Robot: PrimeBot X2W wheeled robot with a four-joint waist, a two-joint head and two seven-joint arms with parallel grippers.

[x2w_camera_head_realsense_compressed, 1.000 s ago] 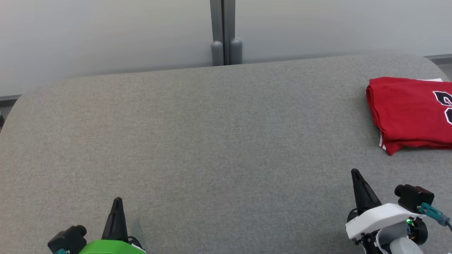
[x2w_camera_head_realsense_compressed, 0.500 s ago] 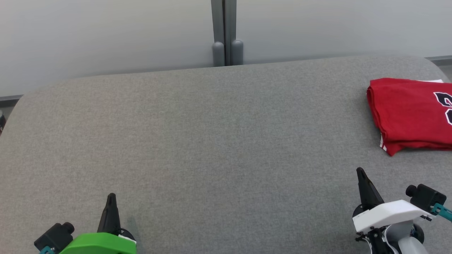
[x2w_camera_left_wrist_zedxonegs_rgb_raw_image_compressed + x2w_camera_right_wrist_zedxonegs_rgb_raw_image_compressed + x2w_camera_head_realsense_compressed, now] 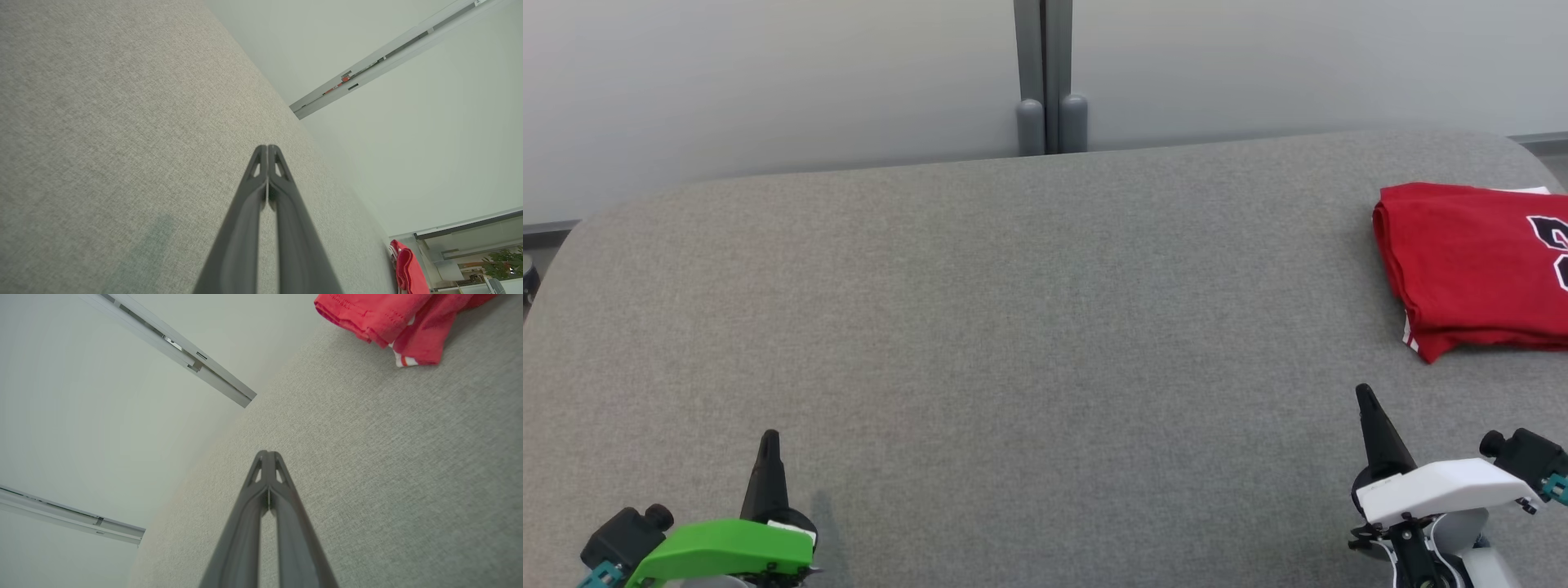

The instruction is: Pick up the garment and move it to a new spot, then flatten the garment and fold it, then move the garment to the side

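The red garment point(image 3: 1470, 265) lies folded at the far right of the grey table, with dark print running off the head view's edge; the right wrist view shows its hem point(image 3: 392, 318) and the left wrist view its far edge point(image 3: 410, 269). My right gripper point(image 3: 1364, 398) is shut and empty at the lower right, a short way in front of the garment and apart from it, its tips pressed together point(image 3: 267, 455). At the lower left my left gripper point(image 3: 768, 441) is shut on nothing point(image 3: 267, 149), far from the garment.
The grey fabric table point(image 3: 1013, 327) has rounded far corners. Behind it stands a pale wall with a grey post point(image 3: 1045, 73) at the middle.
Both arms have drawn outward and slightly up in the head view, the left gripper leftward and the right gripper rightward. The garment has stayed in place.
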